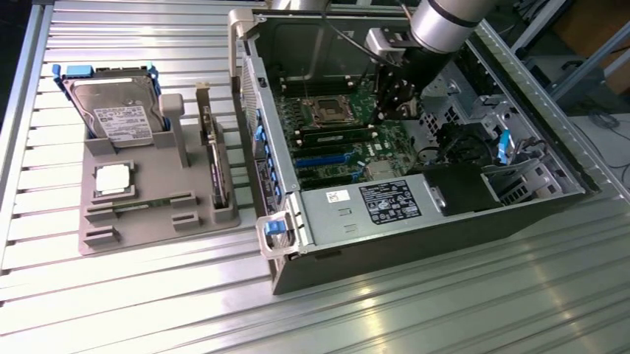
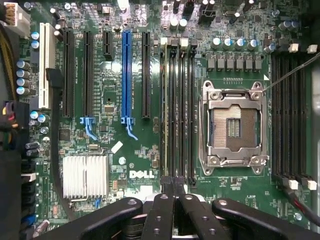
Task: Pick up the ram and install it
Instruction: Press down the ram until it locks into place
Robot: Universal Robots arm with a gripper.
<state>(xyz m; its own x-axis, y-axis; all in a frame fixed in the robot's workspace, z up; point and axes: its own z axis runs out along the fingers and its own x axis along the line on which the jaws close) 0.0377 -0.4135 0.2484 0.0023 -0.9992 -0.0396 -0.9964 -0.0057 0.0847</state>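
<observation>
Now claw [image 2: 173,186] closed, poised over motherboard [image 2: 130,150], ram [image 2: 164,107] seated in slot just beyond fingertips.

Ram [image 2: 164,110] edge-up in a motherboard slot

The exterior view looks down from high up and at a slant over the ribbed metal counter [image 1: 147,310], taking in the whole open computer case [image 1: 414,221] and the gray parts tray [image 1: 147,228] on the exterior view's left. The wrist view faces straight down, close above the motherboard [image 2: 125,165]. Both share the empty CPU socket [image 1: 325,113] [image 2: 232,127] and the memory slots [image 2: 180,105] beside it.
</observation>
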